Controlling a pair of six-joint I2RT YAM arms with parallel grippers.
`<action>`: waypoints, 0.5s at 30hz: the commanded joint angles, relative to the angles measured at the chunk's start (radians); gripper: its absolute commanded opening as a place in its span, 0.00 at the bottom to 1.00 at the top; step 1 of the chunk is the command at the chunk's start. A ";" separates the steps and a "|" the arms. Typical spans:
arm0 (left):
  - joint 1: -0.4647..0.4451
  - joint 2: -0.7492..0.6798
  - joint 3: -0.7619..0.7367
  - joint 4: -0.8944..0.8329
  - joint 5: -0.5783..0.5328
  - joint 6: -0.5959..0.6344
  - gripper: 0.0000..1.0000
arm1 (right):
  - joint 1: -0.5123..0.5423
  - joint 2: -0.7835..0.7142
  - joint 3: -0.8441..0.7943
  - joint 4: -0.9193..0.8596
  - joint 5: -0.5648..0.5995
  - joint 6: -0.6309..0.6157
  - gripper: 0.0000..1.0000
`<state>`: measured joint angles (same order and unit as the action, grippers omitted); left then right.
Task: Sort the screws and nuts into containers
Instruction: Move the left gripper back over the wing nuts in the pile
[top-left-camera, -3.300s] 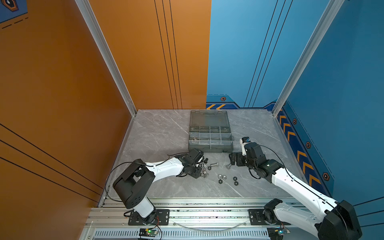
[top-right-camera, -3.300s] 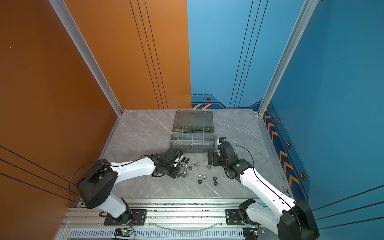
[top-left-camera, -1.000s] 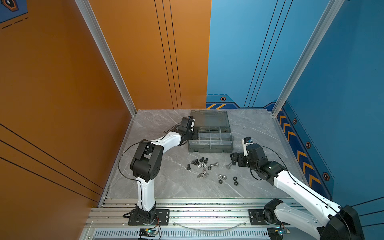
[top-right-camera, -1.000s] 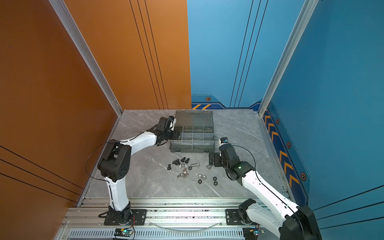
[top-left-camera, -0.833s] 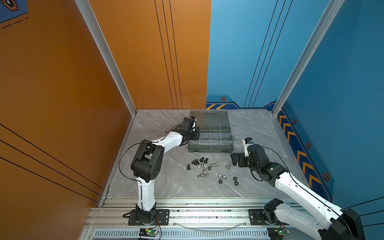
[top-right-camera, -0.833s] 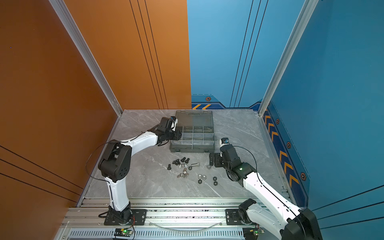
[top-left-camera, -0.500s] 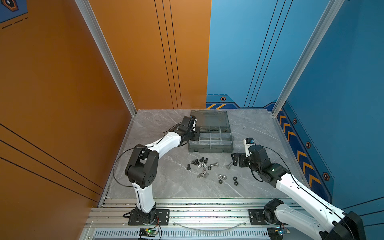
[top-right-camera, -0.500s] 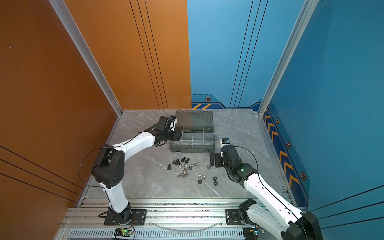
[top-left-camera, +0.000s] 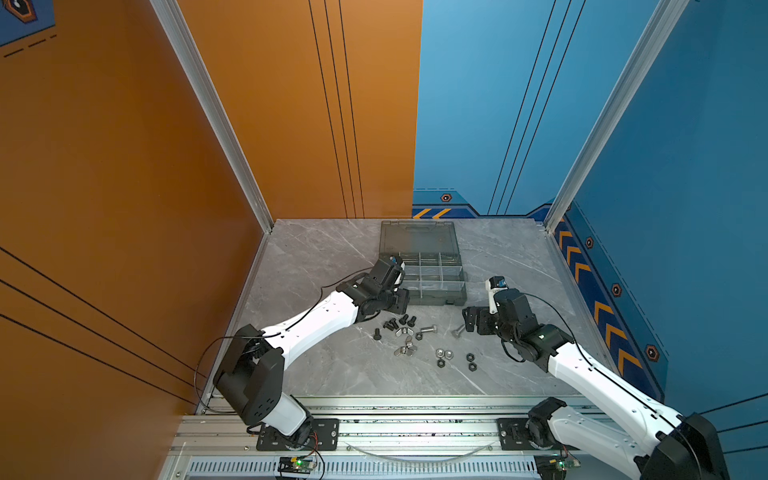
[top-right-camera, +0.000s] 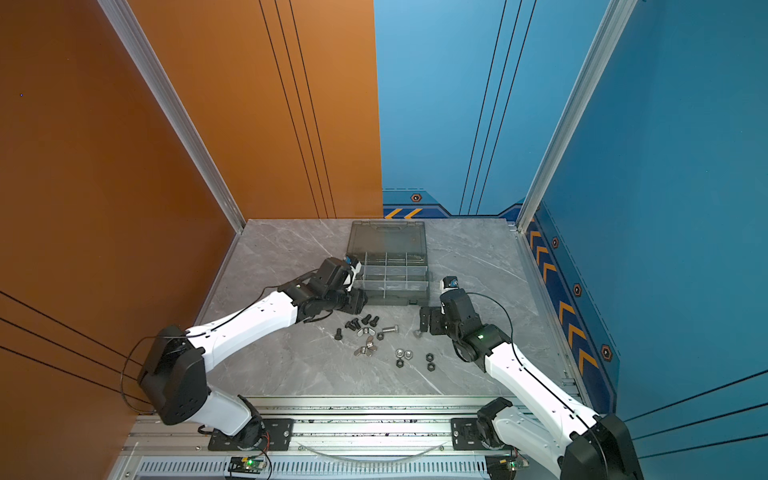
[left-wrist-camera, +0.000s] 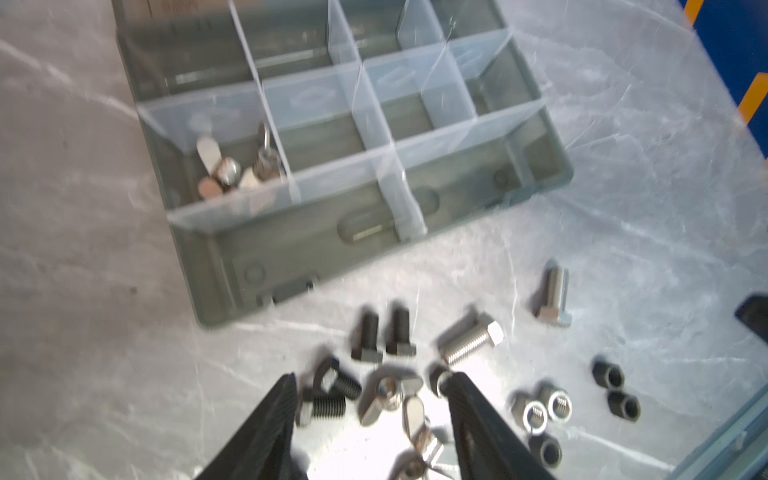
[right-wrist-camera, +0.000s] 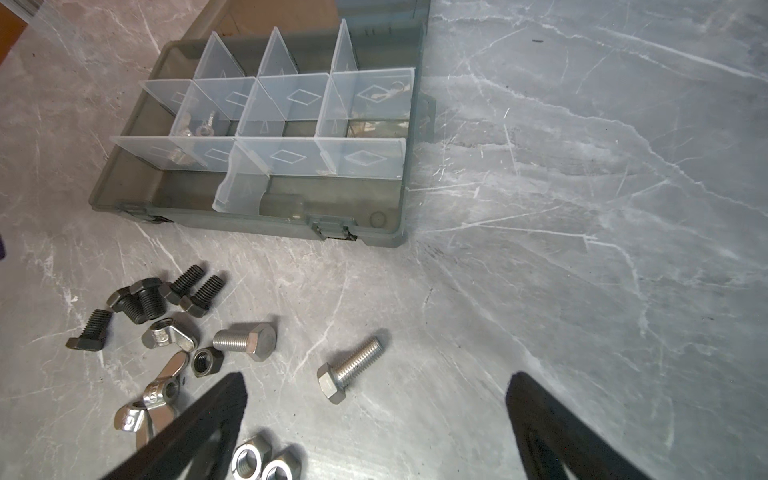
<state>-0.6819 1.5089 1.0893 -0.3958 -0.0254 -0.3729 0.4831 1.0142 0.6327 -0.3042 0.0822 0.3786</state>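
Left wrist view: my left claw (left-wrist-camera: 372, 379) stands apart, empty.
Wing nut (left-wrist-camera: 388, 398) lies below the gap, wings aslant.

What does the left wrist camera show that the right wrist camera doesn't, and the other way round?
Only the left wrist view shows the left gripper, open, and a pair of black nuts lying off to the side of the pile. Only the right wrist view shows the right gripper, open wide and holding nothing. Both show the open case, wing nuts lying in one compartment, loose wing nuts on the table, two silver bolts, black bolts and two silver nuts.
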 joint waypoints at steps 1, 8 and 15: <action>-0.025 -0.062 -0.091 -0.058 -0.032 -0.072 0.61 | -0.005 0.022 0.028 0.006 -0.005 -0.018 1.00; -0.071 -0.118 -0.218 -0.075 -0.019 -0.151 0.62 | -0.006 0.045 0.036 0.019 -0.019 -0.020 1.00; -0.094 -0.110 -0.229 -0.083 -0.005 -0.159 0.62 | -0.006 0.062 0.030 0.023 -0.030 -0.018 1.00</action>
<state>-0.7654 1.4048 0.8619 -0.4568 -0.0265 -0.5175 0.4831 1.0676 0.6388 -0.3023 0.0689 0.3710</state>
